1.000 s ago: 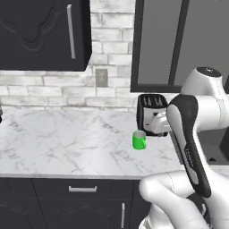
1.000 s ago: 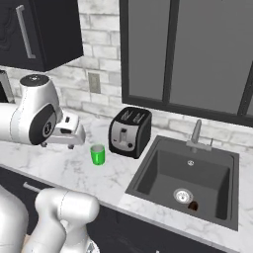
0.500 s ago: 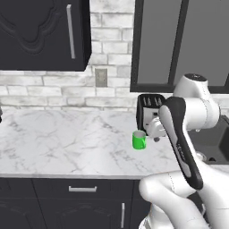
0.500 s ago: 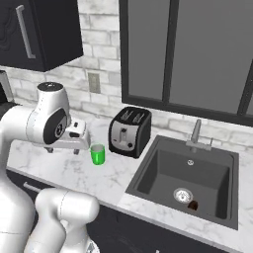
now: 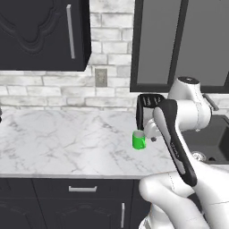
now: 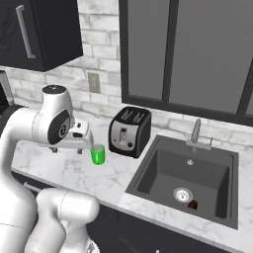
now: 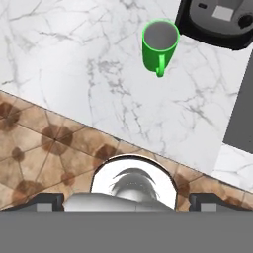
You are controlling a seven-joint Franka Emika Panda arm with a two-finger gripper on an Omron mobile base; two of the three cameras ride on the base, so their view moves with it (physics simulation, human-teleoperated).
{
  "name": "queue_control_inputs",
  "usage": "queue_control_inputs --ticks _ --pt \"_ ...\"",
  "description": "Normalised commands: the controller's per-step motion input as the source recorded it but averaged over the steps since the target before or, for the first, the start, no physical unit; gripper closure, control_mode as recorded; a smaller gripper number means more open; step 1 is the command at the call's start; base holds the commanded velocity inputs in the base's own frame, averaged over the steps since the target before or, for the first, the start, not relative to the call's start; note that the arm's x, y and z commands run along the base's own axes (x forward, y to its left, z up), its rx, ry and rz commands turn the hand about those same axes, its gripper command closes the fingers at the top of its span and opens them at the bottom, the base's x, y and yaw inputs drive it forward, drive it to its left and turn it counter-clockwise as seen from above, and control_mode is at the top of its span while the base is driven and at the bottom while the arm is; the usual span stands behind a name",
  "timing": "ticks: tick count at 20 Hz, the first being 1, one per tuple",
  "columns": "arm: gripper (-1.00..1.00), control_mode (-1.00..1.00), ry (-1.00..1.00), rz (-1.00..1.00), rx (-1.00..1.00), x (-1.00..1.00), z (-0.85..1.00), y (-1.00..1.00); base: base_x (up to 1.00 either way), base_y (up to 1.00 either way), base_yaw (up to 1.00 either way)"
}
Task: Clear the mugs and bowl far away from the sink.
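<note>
Green mug (image 5: 139,141) stands upright on the marble counter (image 5: 67,143), just beside the toaster (image 6: 129,131) and near the sink (image 6: 185,175), so it likely has to move further off. Handle points to the counter's front edge in the hand view. Gripper (image 6: 85,143) hovers close by the mug, jaws fully spread, holding nothing, probably lining up a grasp.
</note>
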Motion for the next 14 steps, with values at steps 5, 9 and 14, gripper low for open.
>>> queue_control_inputs --ticks 5,9,14 --pt "-1.00 -1.00 0.00 0.00 0.00 0.22 -0.32 -0.06 0.00 0.00 0.00" --pt "-1.00 -1.00 0.00 0.00 0.00 0.28 -0.27 -0.11 0.00 0.00 0.00" --pt "-1.00 -1.00 0.00 0.00 0.00 0.26 -0.30 -0.06 0.00 0.00 0.00"
